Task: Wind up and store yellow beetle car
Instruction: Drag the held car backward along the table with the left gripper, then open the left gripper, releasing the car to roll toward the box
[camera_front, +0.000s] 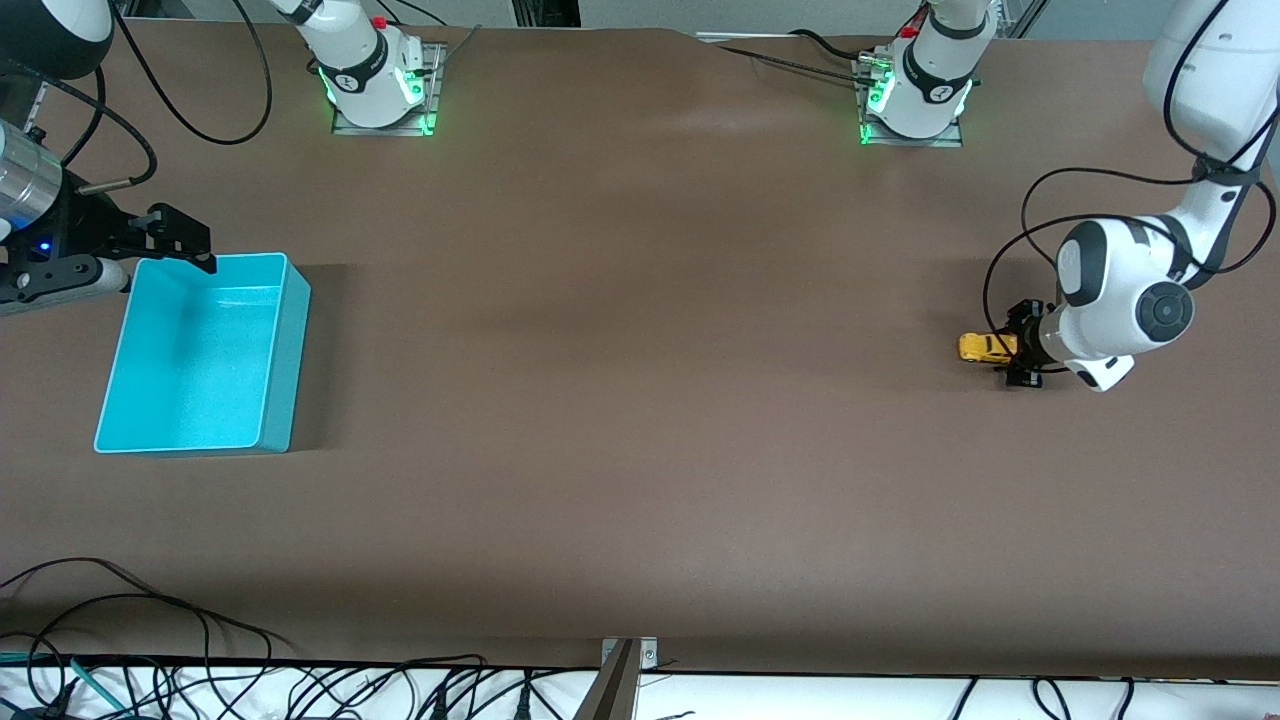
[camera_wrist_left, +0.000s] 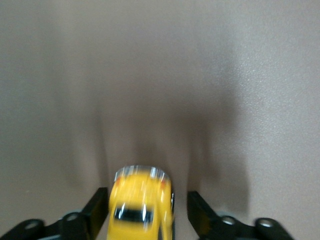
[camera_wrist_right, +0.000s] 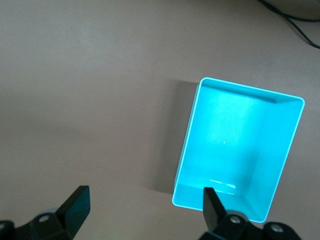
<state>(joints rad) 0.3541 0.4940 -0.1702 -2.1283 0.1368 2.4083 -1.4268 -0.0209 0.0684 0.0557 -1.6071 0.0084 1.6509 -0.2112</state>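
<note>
The yellow beetle car (camera_front: 983, 347) sits on the brown table near the left arm's end. My left gripper (camera_front: 1013, 347) is low at the table with its fingers on either side of the car's rear, open. In the left wrist view the car (camera_wrist_left: 141, 202) lies between the black fingers (camera_wrist_left: 199, 212), with a small gap on one side. The teal bin (camera_front: 288, 345) stands empty at the right arm's end. My right gripper (camera_front: 182, 243) is open and empty over the bin's edge farthest from the front camera. The right wrist view shows the bin (camera_wrist_right: 186, 150) beside the open right gripper (camera_wrist_right: 145, 205).
The two arm bases (camera_front: 378, 75) stand along the table edge farthest from the front camera. Cables (camera_front: 200, 660) lie along the table's edge nearest that camera. Bare brown table (camera_front: 640, 350) stretches between the car and the bin.
</note>
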